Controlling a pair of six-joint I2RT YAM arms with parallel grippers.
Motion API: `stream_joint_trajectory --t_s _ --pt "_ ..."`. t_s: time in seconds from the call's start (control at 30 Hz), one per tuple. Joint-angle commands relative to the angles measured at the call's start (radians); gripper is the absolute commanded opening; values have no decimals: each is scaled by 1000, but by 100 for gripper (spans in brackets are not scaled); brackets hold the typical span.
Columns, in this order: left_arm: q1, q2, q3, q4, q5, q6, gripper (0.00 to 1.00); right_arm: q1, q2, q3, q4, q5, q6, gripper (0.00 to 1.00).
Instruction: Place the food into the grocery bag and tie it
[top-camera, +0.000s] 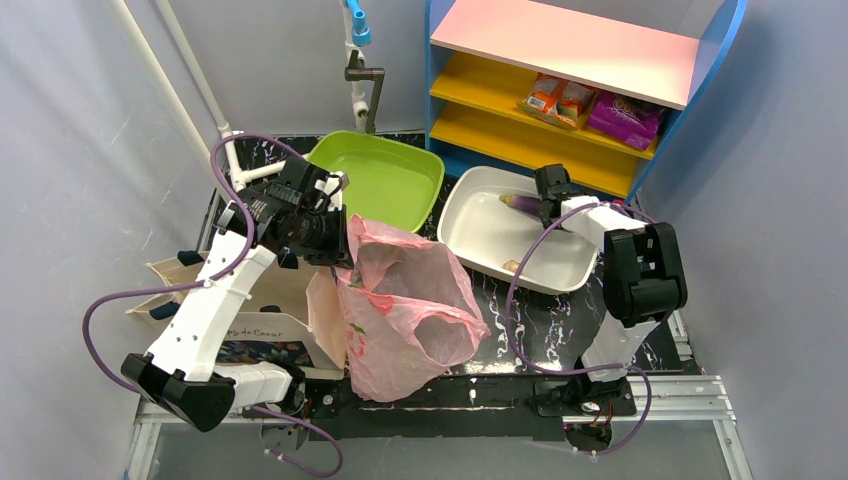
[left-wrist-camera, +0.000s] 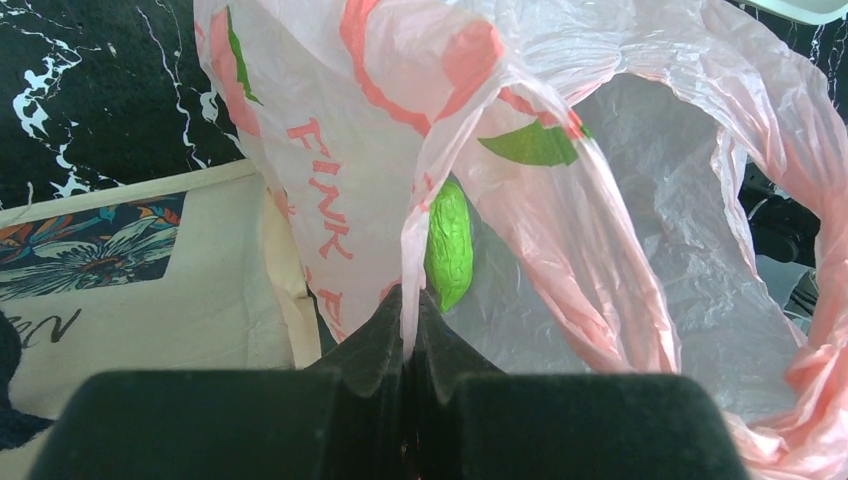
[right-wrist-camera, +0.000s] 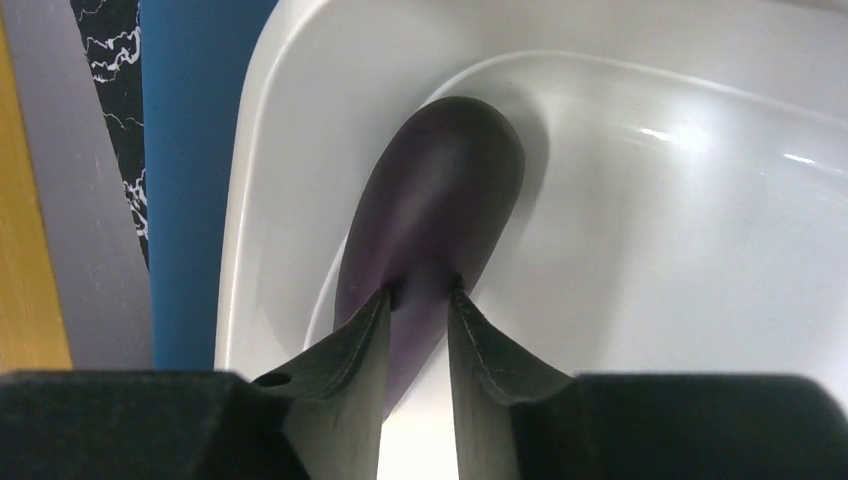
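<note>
Grocery bag (top-camera: 405, 300): one pink, crinkly carrier. It hangs from the left gripper (left-wrist-camera: 410, 312), whose fingers are pressed together on a fold of film at the bag's rim. The mouth gapes wide to that gripper's right, and the film walls stand well apart there. One bumpy green vegetable (left-wrist-camera: 449, 245) lies inside the bag, just ahead of the fingertips. One beige canvas tote (left-wrist-camera: 150, 300) lies below and to the gripper's left, against the bag's side.

One dark-purple eggplant (right-wrist-camera: 440, 190) lies in the white tub (right-wrist-camera: 700, 200), stretching ahead of the right gripper (right-wrist-camera: 420, 292). That gripper is closing on the eggplant's near end, with one fingertip at each flank. The eggplant runs along the tub's curved wall on the gripper's left, and bare tub floor lies open on its right. Just past that left rim stands the blue shelf panel (right-wrist-camera: 185, 150).

There are two tubs: the white one, and a green tub (top-camera: 385, 180) beyond the left gripper. A small pale scrap (top-camera: 511, 266) lies at the white tub's near rim, too small to identify.
</note>
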Motion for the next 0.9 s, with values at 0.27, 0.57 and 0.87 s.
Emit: stream_joint_trajectory --t_s 0.27,0.57,0.87 --pt "2 -53 -4 10 20 10 0 8 -138 -63 39 -116 -238 26" --pt "2 -99 -32 36 67 -17 0 3 -271 -150 71 -124 -302 67" --pt "2 -123 -45 37 60 -38 0 -51 -176 -91 108 -145 -315 79"
